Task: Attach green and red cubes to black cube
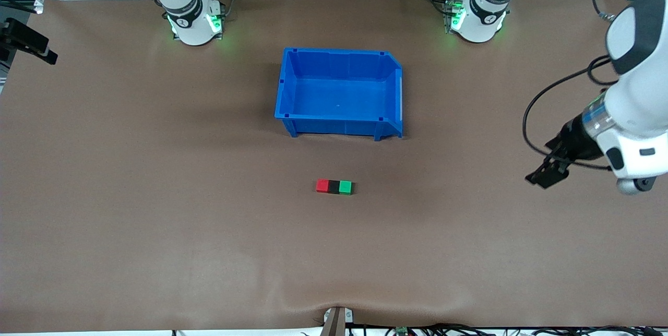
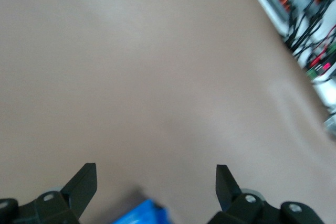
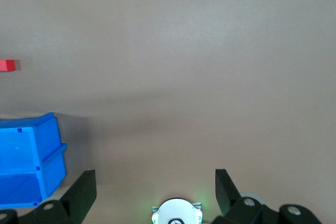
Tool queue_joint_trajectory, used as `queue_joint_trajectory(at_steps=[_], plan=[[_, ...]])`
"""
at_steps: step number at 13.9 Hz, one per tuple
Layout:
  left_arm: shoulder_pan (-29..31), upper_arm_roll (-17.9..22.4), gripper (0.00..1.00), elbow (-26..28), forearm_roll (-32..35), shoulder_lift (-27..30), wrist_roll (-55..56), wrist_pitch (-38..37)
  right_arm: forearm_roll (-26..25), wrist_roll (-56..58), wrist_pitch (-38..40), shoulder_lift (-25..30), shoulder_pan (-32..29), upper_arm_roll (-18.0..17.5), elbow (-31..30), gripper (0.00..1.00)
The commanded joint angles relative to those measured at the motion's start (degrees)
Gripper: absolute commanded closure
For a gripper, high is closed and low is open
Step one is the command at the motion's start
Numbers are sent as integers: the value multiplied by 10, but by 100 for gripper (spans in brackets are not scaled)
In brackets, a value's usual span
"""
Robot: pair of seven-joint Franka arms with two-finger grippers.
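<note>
The red cube (image 1: 322, 186), black cube (image 1: 333, 186) and green cube (image 1: 345, 187) lie in one touching row on the brown table, black in the middle, nearer to the front camera than the blue bin. My left gripper (image 1: 540, 177) hangs open and empty over the table at the left arm's end, well apart from the cubes. In the left wrist view the left gripper (image 2: 156, 167) has bare table and a corner of the blue bin in view between its fingers. The right gripper (image 3: 155, 171) is open and empty, high over its own base (image 3: 177, 212). The red cube (image 3: 7, 65) shows at that view's edge.
The blue bin (image 1: 334, 126) stands empty mid-table, between the robot bases and the cubes; a corner of the bin (image 2: 144, 213) and one end of it (image 3: 31, 161) show in the wrist views. Cables (image 2: 299, 9) lie off the table's edge.
</note>
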State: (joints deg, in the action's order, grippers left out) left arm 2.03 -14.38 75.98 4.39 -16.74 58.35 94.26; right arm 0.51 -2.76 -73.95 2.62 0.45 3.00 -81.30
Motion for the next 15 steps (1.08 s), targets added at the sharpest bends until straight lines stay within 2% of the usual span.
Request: queue_joint_trajectory(at_steps=[1, 3, 5, 8, 10, 13, 15], plan=[[-49, 76, 0, 108, -20, 104, -110, -10, -14, 9, -9, 18, -8, -11, -19, 0], [-50, 106, 0, 169, -39, 163, -215, -7, -13, 10, -9, 18, -8, -9, -20, 0], [-45, 138, 0, 186, -60, 194, -322, -13, -12, 10, -11, 18, -8, -9, -20, 0], [-39, 143, 0, 178, -58, 197, -452, -58, -9, 10, -13, 19, -8, -9, -21, 0], [-37, 145, 0, 173, -48, 196, -532, -58, -9, 10, -18, 19, -6, -9, -21, 0], [-42, 138, 0, 164, 2, 196, -634, -59, -9, 10, -22, 19, -7, -7, -22, 0], [-47, 132, 0, 144, 4, 191, -664, -73, -8, 10, -36, 19, -7, -7, -33, 0]])
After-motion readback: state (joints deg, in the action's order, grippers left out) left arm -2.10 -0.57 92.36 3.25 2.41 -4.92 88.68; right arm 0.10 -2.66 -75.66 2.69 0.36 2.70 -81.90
